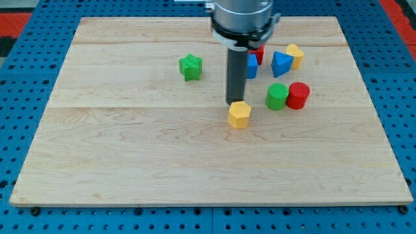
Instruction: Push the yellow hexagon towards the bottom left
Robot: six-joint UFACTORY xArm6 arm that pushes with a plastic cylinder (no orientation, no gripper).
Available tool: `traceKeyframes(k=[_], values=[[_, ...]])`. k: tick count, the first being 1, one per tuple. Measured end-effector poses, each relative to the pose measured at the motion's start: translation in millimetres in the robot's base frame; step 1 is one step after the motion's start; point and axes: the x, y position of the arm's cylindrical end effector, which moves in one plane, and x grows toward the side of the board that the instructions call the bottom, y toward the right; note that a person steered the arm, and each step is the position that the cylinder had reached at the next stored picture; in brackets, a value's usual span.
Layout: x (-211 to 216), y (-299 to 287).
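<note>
The arm's tip [234, 103], a bare rod with no fingers, touches the yellow hexagon [239, 115] near the board's [130, 169] centre; next, seemingly, a shove toward the bottom-left corner.

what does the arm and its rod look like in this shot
The arm enters from the view's top as a silver-grey metal cylinder with a black band at its base. Below it hangs a straight dark grey rod, plain, with no visible markings or cables. My tip is its blunt lower end.

Wooden board [130, 162] — coloured blocks atop
</note>
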Motion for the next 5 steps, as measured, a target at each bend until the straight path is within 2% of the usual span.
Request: traceKeyframes(k=[1, 2, 3, 4, 5], values=[[9.3, 25.7], [31.2, 14.5], [32.1, -72.9], [45.2, -120.7], [47.0, -101.1]])
